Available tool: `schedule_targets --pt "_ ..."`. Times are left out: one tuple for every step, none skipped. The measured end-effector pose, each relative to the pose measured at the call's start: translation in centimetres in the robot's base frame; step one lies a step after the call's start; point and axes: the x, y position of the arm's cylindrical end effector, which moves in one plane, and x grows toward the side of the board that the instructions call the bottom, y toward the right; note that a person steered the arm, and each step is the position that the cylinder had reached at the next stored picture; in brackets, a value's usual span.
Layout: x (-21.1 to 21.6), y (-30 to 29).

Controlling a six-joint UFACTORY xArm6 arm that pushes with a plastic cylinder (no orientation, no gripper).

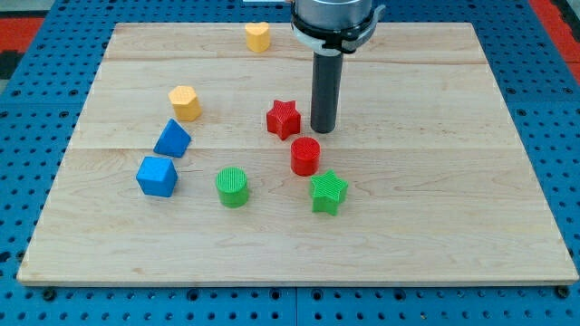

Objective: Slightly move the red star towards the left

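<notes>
Near edge: bare pale wooden desk (299, 258) below the green star block (329, 192).
Red star block (284, 119): mid-desk, open wood to its left.
My tip (323, 129): just right of it.
Pincer: none fitted.
Writing: none legible.

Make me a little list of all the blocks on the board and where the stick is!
red star: middle of the board
my tip: just to the view's right of the red star, very close
red cylinder: below the star
green star: below the red cylinder
green cylinder: toward the view's bottom
blue cube: view's left
blue block: above the cube, shape unclear
yellow hexagon: above the blue block
yellow heart: view's top
board: wooden
</notes>
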Motion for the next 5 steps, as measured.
schedule_targets --pt "-1.7 -0.1" --pt "-1.1 -0.5" --pt "-0.3 -1.2" --pt "-0.9 -1.3" --pt "-2.9 -1.8"
